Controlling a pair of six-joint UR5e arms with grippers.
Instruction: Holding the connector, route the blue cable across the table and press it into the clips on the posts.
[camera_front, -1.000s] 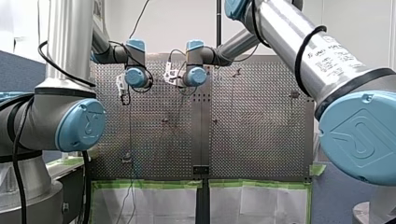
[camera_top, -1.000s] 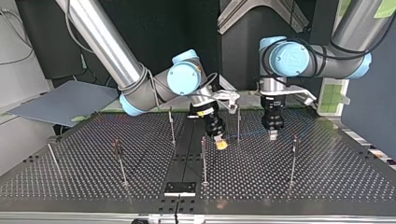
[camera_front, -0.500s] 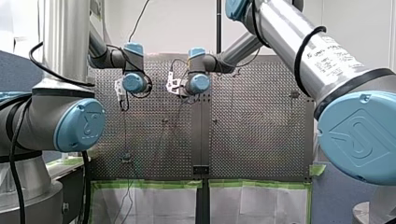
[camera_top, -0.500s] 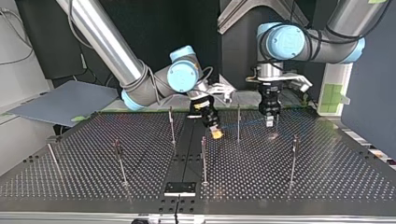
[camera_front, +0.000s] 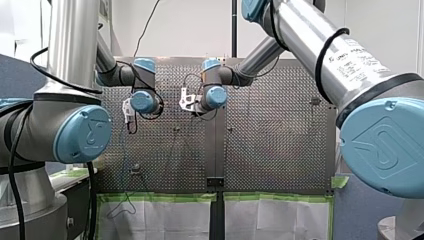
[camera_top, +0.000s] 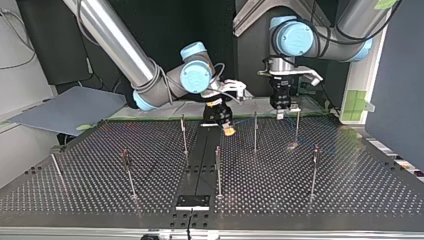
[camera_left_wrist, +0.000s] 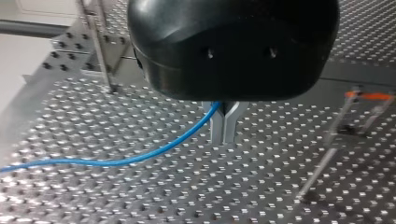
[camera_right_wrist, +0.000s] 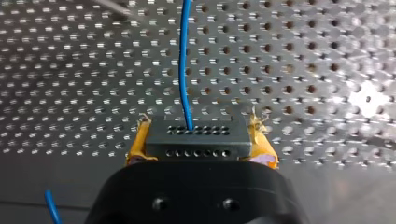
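Thin blue cable (camera_right_wrist: 183, 65), dark grey connector (camera_right_wrist: 196, 144) (two hole rows) clamped by my right gripper (camera_right_wrist: 200, 134), my left gripper (camera_left_wrist: 224, 123) pinching the cable.

You are looking into a robotics lab, shown by two large silver robot arms (camera_top: 115, 44) with blue joints reaching over a perforated metal table (camera_top: 350, 190) set with thin upright posts (camera_top: 218, 172), green tape (camera_front: 160, 197) along one table edge, black panels (camera_top: 210, 20) behind, and black cables (camera_front: 320, 60) looped around the arms.
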